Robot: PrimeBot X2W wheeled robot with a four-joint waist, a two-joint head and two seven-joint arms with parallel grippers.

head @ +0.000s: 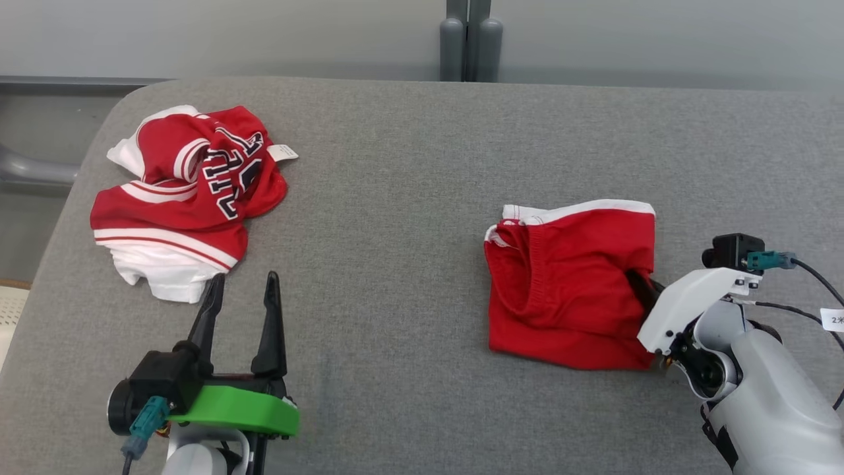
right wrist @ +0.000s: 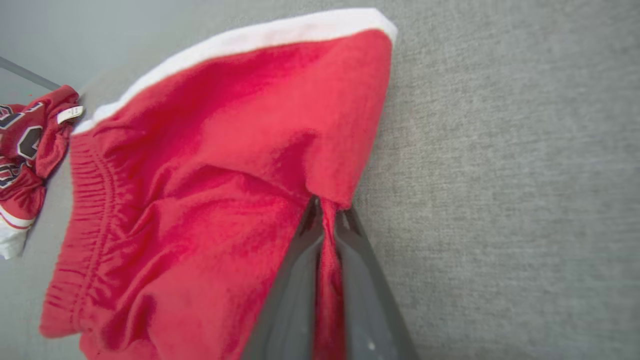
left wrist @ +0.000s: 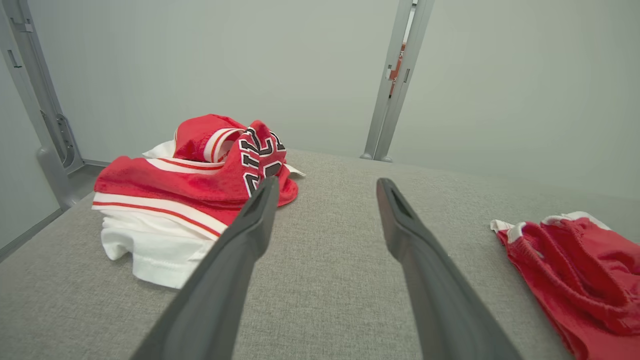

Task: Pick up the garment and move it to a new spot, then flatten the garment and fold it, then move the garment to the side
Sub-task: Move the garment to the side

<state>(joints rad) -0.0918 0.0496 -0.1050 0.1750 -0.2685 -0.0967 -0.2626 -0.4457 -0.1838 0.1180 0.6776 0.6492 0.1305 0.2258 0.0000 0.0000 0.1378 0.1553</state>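
The garment, a pair of red shorts point(head: 567, 284) with white trim, lies bunched on the right part of the grey table point(head: 409, 231). My right gripper point(head: 645, 282) comes in from the shorts' right edge, its dark fingers half buried in the cloth. In the right wrist view the gripper point(right wrist: 327, 212) is shut on a fold of the red shorts point(right wrist: 200, 200), with a strip of fabric pinched between the fingers. My left gripper point(head: 244, 280) stands open near the table's front left, nothing between its fingers. The left wrist view shows that gripper point(left wrist: 327, 185) open, and the shorts point(left wrist: 575, 280) at the lower right.
A crumpled red and white jersey point(head: 191, 191) with dark lettering lies at the table's far left, just beyond the left gripper's fingertips; it also shows as the jersey point(left wrist: 190, 190) and the jersey point(right wrist: 25, 145). A grey post point(head: 470, 39) stands behind the table's back edge.
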